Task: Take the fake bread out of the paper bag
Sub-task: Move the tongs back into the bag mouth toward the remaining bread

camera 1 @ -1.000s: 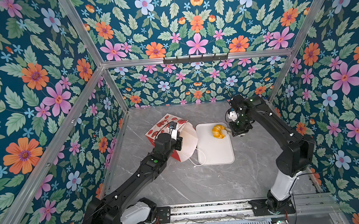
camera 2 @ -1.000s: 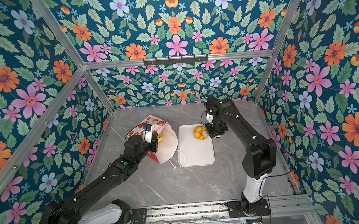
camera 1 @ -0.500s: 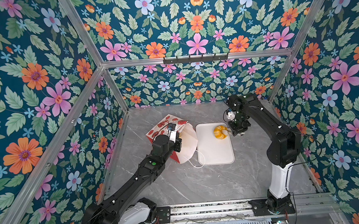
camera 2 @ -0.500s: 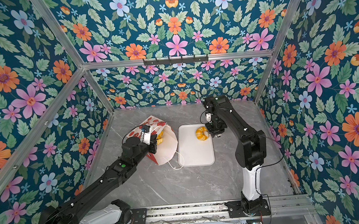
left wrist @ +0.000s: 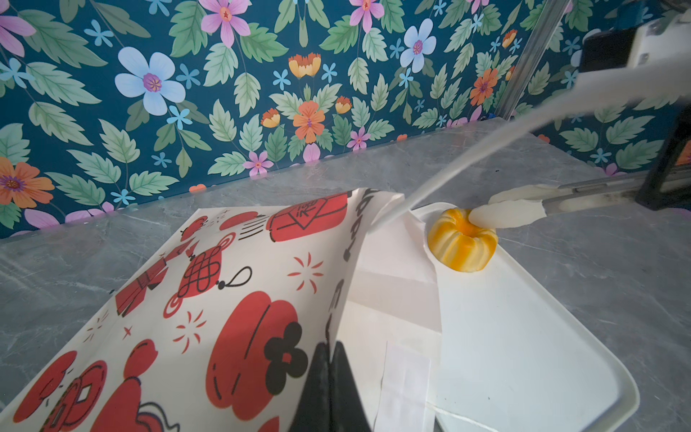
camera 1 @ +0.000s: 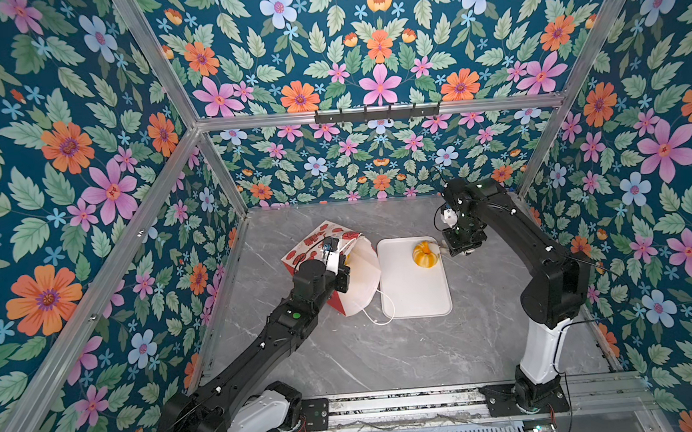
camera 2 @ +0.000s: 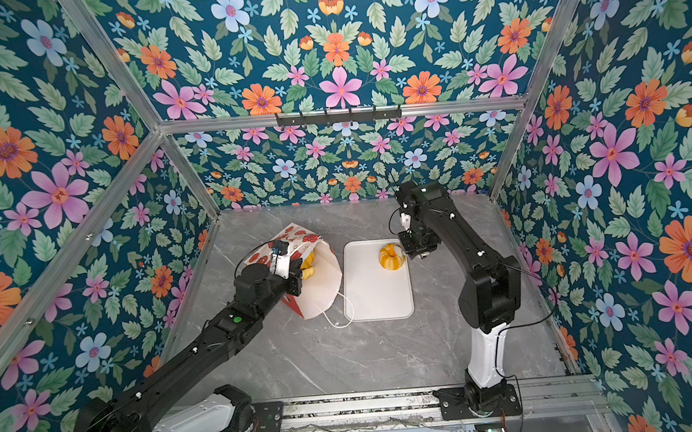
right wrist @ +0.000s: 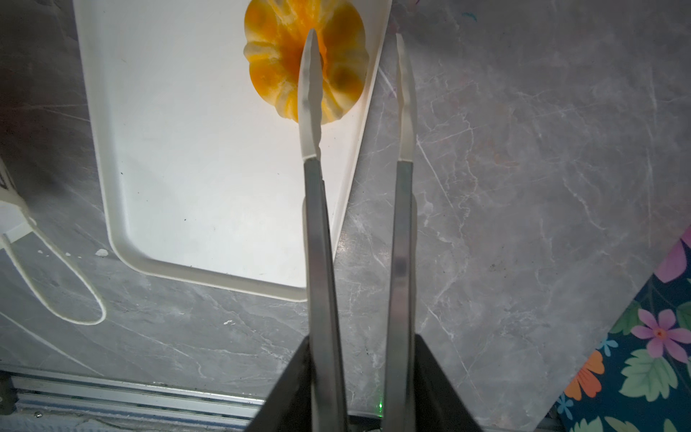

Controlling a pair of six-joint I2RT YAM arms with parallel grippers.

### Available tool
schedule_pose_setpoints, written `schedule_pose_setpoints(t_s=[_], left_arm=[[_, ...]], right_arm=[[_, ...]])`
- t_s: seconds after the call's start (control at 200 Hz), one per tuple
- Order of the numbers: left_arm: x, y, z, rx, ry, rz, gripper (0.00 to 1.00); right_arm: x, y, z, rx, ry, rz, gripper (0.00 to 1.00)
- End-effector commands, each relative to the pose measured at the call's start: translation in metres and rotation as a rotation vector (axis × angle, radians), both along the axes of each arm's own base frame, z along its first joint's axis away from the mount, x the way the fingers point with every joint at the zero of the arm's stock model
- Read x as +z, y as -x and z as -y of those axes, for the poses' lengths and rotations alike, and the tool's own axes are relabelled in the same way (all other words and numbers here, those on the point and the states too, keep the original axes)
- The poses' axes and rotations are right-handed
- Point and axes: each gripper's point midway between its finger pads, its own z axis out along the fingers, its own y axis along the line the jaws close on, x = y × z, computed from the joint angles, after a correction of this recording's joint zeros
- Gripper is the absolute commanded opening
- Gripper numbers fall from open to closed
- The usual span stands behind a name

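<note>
One pumpkin bun (camera 1: 424, 254) lies on the tray (camera 1: 416, 293), pastries (camera 2: 308, 266) inside the bag (camera 2: 295, 234).

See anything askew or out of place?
The paper bag is tipped over, its mouth edge overlapping the tray, one cord handle trailing on the table. The pumpkin bun sits hard by the tray's edge.

The left gripper (left wrist: 329, 359), dark jaws pinched together, clamps the rim of the red-printed paper bag (left wrist: 224, 299) on a grey marble table (left wrist: 598, 243). Beside it, a pumpkin-shaped bun (left wrist: 461, 243) sits on a white tray (left wrist: 523, 336), one pale finger (left wrist: 508, 216) of the right gripper (left wrist: 421, 222) touching its top.
</note>
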Motion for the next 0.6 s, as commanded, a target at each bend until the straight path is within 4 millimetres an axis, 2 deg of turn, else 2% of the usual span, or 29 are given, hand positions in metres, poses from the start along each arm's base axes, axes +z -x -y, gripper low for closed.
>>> schedule_pose_setpoints(t_s=[0.0,0.12,0.14,0.17,0.295,0.455,0.595], left_arm=[[0.019,-0.005,0.005,-0.013,0.039,0.056,0.0],[0.019,-0.007,0.007,-0.012,0.036,0.049,0.0],[0.019,-0.007,0.007,-0.014,0.037,0.048,0.0],[0.019,-0.008,0.008,-0.017,0.039,0.047,0.0],[0.019,-0.011,0.013,-0.028,0.036,0.03,0.0],[0.015,-0.015,0.015,-0.031,0.011,0.01,0.0],[0.015,-0.016,0.017,-0.04,0.005,0.004,0.0]], right_arm=[[0.011,-0.001,-0.013,-0.009,-0.099,0.06,0.39],[0.033,0.006,-0.024,0.013,-0.199,0.168,0.38],[0.031,0.008,-0.028,0.026,-0.217,0.171,0.38],[0.049,0.016,-0.032,0.049,-0.258,0.234,0.38],[0.059,0.049,-0.058,0.18,-0.311,0.316,0.37],[0.048,0.096,-0.114,0.435,-0.341,0.391,0.37],[0.03,0.106,-0.145,0.486,-0.422,0.412,0.37]])
